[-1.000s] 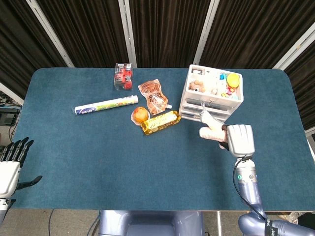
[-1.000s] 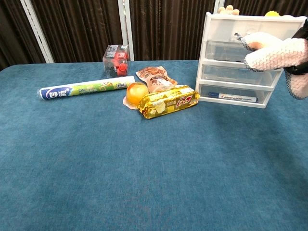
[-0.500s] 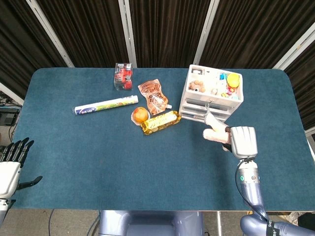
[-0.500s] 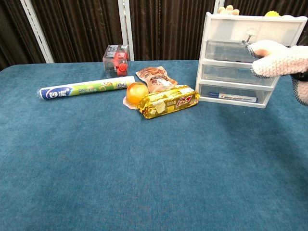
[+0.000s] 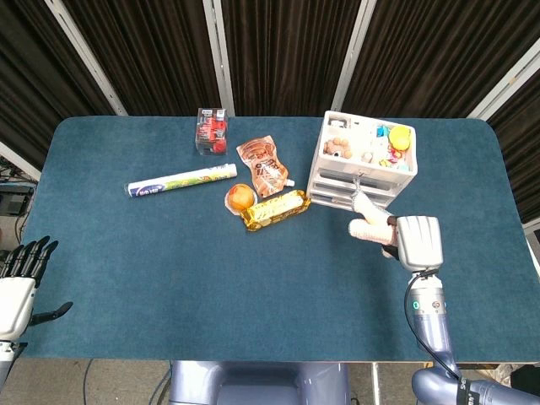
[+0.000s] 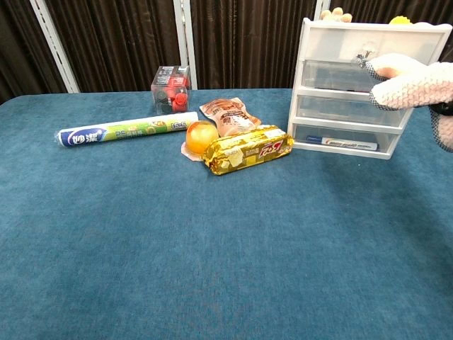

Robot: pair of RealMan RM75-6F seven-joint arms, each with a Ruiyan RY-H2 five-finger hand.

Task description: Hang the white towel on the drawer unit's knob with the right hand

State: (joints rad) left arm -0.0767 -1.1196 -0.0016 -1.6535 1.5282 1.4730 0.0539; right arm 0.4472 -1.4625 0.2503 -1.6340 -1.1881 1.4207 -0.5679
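Observation:
The white drawer unit stands at the back right of the table, its top tray full of small items. In the chest view its top drawer carries a small clear knob. My right hand grips the white knitted towel just in front of the unit. In the chest view the towel hangs in the air with its tip right beside the knob, and I cannot tell whether they touch. My left hand is at the table's near left corner, fingers apart and holding nothing.
A wrapped roll, an orange, a gold snack packet, a brown pouch and a clear box of red items lie left of the unit. A marker shows in the bottom drawer.
My right hand has shifted the towel rightward across the unit's front. The knob, covered a second ago, now shows at the towel's tip. The left hand is still.

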